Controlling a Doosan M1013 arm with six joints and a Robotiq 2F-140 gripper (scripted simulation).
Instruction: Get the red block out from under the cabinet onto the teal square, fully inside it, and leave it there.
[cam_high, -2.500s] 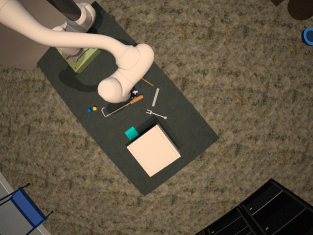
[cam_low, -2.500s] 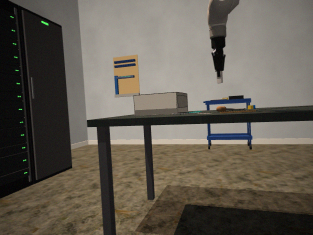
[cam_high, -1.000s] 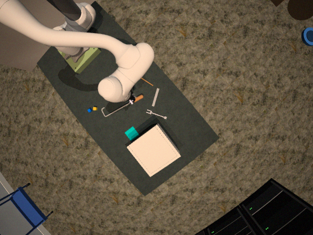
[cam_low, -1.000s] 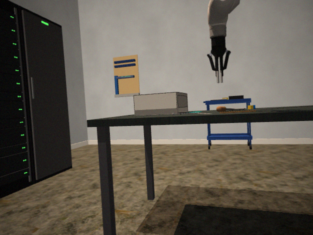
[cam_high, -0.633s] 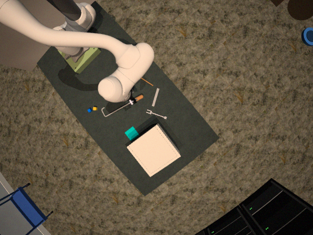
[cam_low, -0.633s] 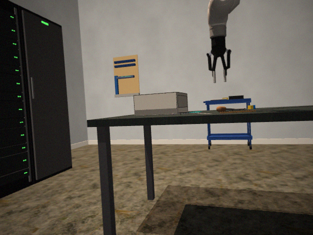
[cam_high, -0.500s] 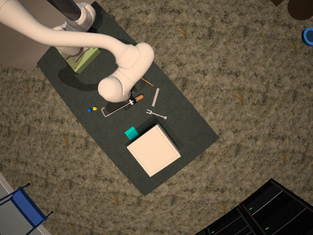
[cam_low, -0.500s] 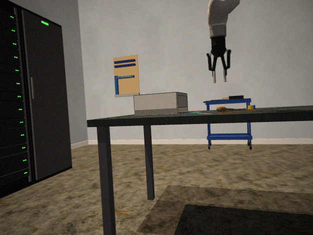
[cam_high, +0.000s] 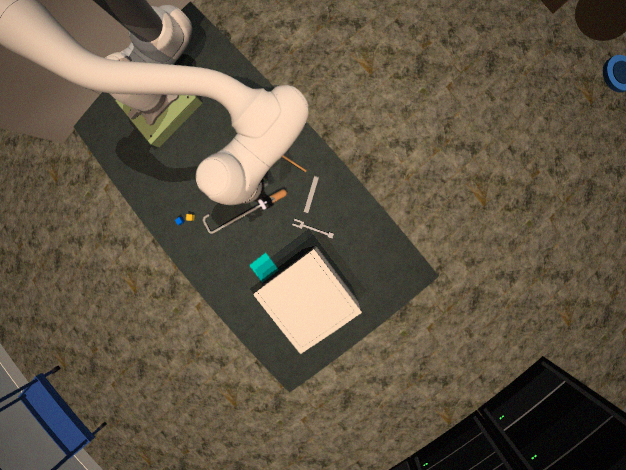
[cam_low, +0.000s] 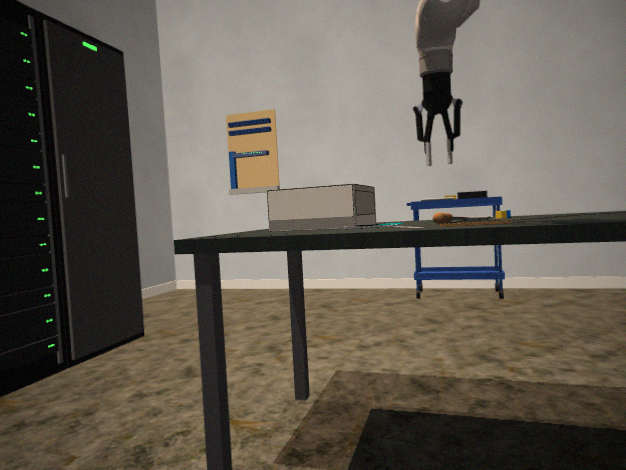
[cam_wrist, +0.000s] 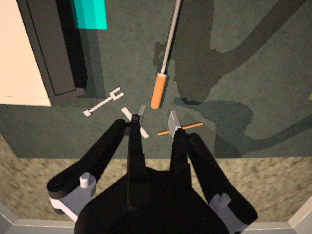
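The red block does not show in any view; the space under the cabinet is hidden. The white cabinet (cam_high: 307, 301) (cam_low: 310, 204) (cam_wrist: 20, 55) stands near the far end of the dark table. The teal square (cam_high: 263, 266) (cam_low: 390, 223) (cam_wrist: 91, 14) lies flat on the table beside the cabinet's side that faces the arm, with nothing seen on it. My gripper (cam_low: 439, 162) (cam_wrist: 157, 114) points down, partly open and empty, high above the table. In the top view the arm hides it.
A hooked metal rod tool with an orange handle (cam_high: 278, 195) (cam_low: 442, 218) (cam_wrist: 158, 91) lies below the gripper. Near it lie a white forked tool (cam_high: 314, 228) (cam_wrist: 102, 102), a pale flat strip (cam_high: 311, 194), a thin orange stick (cam_high: 294, 163), a yellow cube (cam_high: 189, 217) and a blue cube (cam_high: 179, 220).
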